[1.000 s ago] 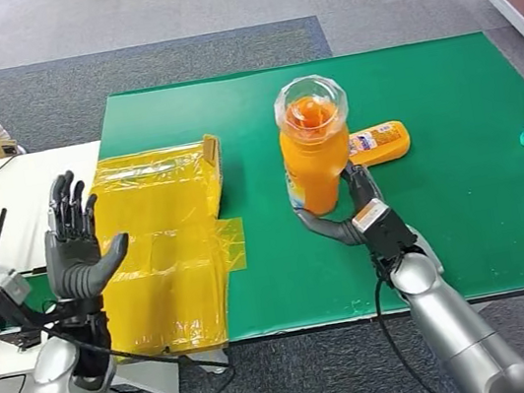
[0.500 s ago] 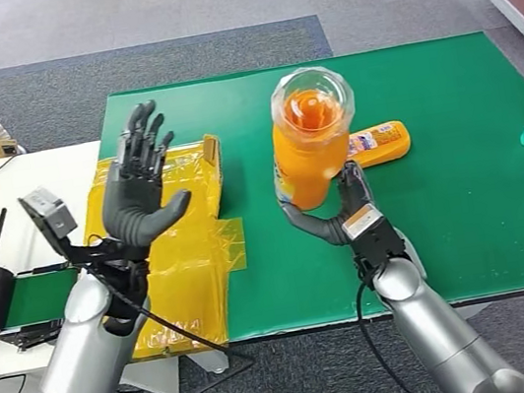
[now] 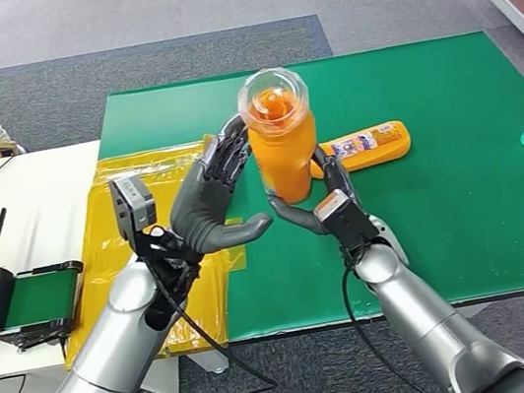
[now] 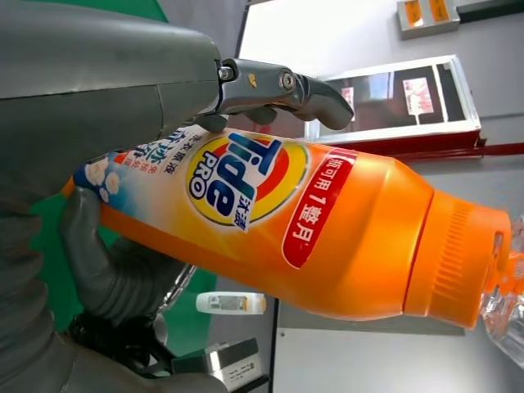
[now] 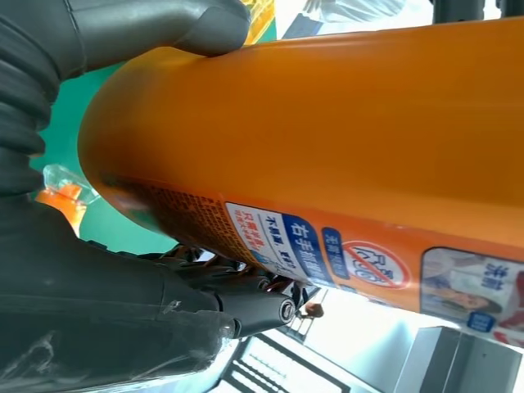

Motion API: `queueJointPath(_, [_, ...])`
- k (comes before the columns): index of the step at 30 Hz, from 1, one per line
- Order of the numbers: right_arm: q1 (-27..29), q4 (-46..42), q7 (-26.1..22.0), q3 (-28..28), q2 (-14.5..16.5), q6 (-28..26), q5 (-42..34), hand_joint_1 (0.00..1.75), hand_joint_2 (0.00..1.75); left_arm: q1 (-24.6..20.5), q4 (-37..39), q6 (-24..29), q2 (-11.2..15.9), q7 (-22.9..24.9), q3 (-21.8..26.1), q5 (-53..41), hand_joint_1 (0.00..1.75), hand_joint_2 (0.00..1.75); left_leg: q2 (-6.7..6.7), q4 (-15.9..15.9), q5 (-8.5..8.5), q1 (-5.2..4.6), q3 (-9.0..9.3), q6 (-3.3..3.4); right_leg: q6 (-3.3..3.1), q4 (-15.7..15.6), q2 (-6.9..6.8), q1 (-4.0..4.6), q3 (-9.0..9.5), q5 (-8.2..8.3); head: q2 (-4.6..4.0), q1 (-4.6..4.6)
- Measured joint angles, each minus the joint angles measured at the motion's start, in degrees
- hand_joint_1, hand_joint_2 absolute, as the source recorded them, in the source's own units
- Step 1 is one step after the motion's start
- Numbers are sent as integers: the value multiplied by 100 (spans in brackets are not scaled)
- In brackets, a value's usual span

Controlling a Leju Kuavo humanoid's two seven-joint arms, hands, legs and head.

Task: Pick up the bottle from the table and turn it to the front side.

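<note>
Orange detergent bottle [image 3: 282, 148] is lifted clear of the green mat [image 3: 466, 174], upright near the mat's 10 o'clock area, so pickup appears complete. The right hand [image 3: 329, 208] clamps the bottle's lower body from the 5 o'clock side. The left hand [image 3: 213, 204], fingers spread, lies against the bottle's 9 o'clock side; a grip cannot be confirmed. The left wrist view shows the brand label. Remaining, by judgement: confirm front-side orientation.

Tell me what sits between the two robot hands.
The orange Tide bottle, upright, lies between them in the head view: the right robot hand grips its base, and the left robot hand is spread against its other side.
</note>
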Motion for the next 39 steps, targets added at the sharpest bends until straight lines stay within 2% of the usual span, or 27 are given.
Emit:
queueJointPath(1, [-11, 33, -3, 1, 5, -1, 5, 175, 175, -5, 11, -19, 2, -5, -9, -1, 0, 175, 0, 0, 0, 0, 0, 0, 0, 0, 0, 0, 0, 0, 0, 0])
queueJointPath(5, [-46, 158, -10, 2, 21, -6, 31, 175, 175, -9, 33, 51, 26, -42, -42, -150, 170, 175, 0, 0, 0, 0, -1, 0, 0, 0, 0, 0, 1, 0, 0, -1])
queueJointPath(6, [-51, 178, -12, 2, 24, -7, 44, 175, 175, -7, 35, 125, 32, -58, -47, -222, 175, 175, 0, 0, 0, 0, -1, 0, 0, 0, 0, 0, 1, 0, 0, -1])
queueJointPath(15, [-15, 209, 24, 54, 34, 34, 121, 175, 175, -4, 39, 705, 46, -234, -17, -642, 175, 175, 0, 0, 0, 0, -1, 0, 0, 0, 0, 0, 1, 0, 0, -1])
queueJointPath(17, [4, 209, 58, 74, 35, 56, 129, 175, 175, -4, 39, 873, 46, -323, -6, -836, 168, 175, 0, 0, 0, 0, -1, 0, 0, 0, -1, 0, 1, 0, 0, -2])
queueJointPath(18, [8, 209, 85, 84, 36, 61, 130, 175, 175, -4, 39, 979, 46, -375, -4, -973, 134, 175, 0, 0, 0, 0, -2, 0, 0, 0, -1, 0, 1, 0, 0, -2])
queueJointPath(21, [3, 209, 137, 97, 44, 73, 132, 175, 175, 2, 39, 1316, 43, -499, -14, -1416, 10, 175, 0, 0, -1, 0, -2, 0, 0, 0, 0, 0, 0, 0, 0, -1])
queueJointPath(22, [2, 209, 139, 99, 50, 76, 137, 175, 175, 3, 39, 1399, 40, -518, -19, -1511, 0, 175, 0, 0, -1, 0, -2, 0, 0, 0, 0, -1, 1, 0, 0, -1])
queueJointPath(27, [0, 209, 146, 129, 87, 85, 150, 175, 175, 12, 39, 1529, 23, -550, -29, -1632, 0, 175, 0, 0, 0, 0, -2, 0, 0, 0, -1, 0, 0, 0, 0, -1])
queueJointPath(39, [-83, 297, 176, 137, 116, 134, 147, 175, 175, 35, 39, 1395, -4, -540, -58, -1597, 0, 175, 0, 0, 0, 0, -2, 0, 0, 0, 0, 0, 1, 0, 0, -1])
